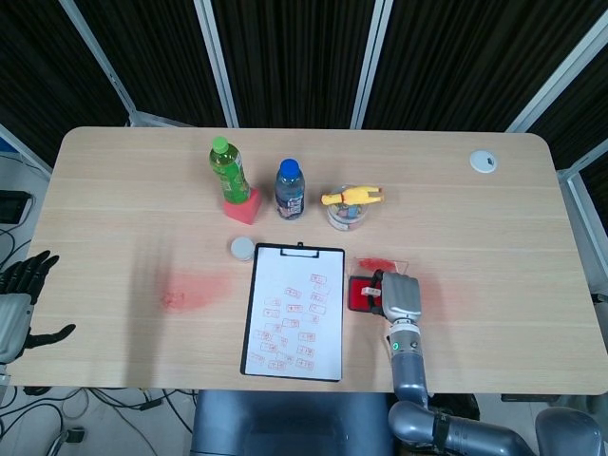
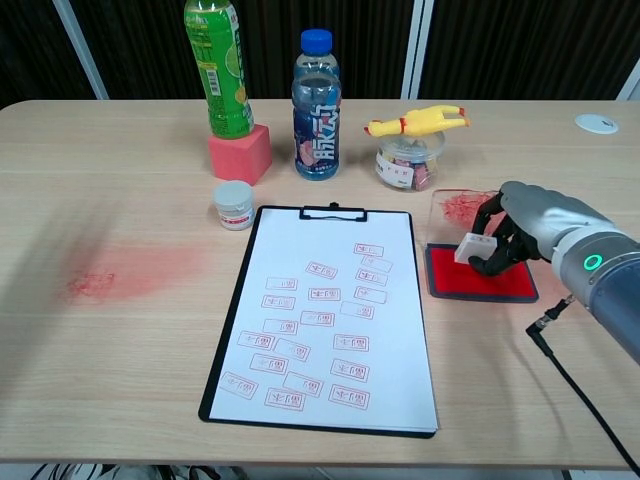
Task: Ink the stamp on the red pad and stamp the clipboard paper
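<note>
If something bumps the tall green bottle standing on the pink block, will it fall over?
Probably yes. The green bottle is tall and narrow, so it likely tips easily. It stands on a small pink block, a raised and maybe squishy base, which may make it wobblier.

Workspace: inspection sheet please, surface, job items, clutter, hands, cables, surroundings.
Surface: wooden table, red ink smear left of the clipboard, another above the pad.
Job's things: clipboard with paper already bearing many red stamps; red pad to its right; stamp over the pad.
Clutter: green bottle on a pink block, blue bottle, small white jar, clear jar with a yellow chicken toy on top, white disc.
Hands: right hand holds the stamp; left hand off the table's left edge, holds nothing.
Cables: black cable under the right arm.
Surroundings: dark slatted panels behind.
</note>
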Robot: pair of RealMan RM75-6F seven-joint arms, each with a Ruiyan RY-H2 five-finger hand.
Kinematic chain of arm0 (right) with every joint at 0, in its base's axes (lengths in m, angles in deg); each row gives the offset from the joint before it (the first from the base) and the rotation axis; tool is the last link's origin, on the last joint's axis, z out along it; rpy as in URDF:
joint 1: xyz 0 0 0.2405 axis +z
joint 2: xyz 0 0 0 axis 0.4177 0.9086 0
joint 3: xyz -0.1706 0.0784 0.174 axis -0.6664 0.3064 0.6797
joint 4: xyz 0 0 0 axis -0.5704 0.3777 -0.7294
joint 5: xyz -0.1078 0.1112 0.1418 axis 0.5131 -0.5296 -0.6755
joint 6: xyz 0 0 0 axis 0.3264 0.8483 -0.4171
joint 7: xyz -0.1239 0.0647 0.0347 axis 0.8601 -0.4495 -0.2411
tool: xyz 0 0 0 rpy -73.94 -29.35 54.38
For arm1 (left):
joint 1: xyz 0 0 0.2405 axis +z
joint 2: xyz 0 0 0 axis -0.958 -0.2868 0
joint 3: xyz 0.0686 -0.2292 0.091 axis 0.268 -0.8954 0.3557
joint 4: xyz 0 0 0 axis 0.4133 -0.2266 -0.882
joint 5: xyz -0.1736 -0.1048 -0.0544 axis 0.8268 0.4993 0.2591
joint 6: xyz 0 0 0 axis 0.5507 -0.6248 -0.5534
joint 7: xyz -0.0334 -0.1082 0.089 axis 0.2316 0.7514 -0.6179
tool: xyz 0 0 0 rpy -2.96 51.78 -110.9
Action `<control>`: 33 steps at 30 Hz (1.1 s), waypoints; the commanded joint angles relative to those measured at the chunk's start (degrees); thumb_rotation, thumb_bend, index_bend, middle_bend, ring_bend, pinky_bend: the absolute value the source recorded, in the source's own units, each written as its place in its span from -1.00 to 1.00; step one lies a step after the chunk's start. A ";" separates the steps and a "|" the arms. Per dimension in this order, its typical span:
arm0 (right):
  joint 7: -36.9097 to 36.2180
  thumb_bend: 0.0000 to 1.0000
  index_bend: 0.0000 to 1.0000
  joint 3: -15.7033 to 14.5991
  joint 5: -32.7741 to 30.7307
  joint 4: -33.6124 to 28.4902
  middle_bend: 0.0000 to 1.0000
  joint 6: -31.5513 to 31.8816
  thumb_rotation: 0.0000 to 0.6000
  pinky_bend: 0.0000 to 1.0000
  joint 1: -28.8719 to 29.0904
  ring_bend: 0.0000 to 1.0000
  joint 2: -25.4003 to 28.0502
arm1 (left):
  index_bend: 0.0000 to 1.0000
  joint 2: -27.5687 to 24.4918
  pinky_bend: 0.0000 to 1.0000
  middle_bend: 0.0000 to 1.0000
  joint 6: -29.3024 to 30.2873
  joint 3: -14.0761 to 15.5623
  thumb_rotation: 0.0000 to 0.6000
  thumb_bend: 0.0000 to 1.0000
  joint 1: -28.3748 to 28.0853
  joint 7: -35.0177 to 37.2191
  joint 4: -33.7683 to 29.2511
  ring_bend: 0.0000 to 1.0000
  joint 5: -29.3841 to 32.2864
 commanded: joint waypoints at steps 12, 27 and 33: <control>-4.92 0.19 0.91 0.62 6.03 -7.25 0.60 2.56 1.00 0.74 -0.35 0.76 2.34 | -1.00 0.20 -1.00 -1.00 0.08 -0.04 1.00 -0.91 0.01 -0.49 -0.02 -1.00 0.12; -3.31 0.19 0.91 -2.71 6.88 -15.85 0.60 7.09 1.00 0.74 -1.85 0.76 2.87 | -1.00 0.52 -1.00 -1.00 1.02 -0.12 1.00 -0.91 0.32 -0.75 0.15 -1.00 -0.22; -2.70 0.19 0.91 -5.56 7.89 -16.84 0.60 8.23 1.00 0.74 -2.39 0.76 0.79 | -1.00 0.55 -1.00 -1.00 1.04 -0.11 1.00 -0.91 0.30 -0.52 0.30 -1.00 -0.35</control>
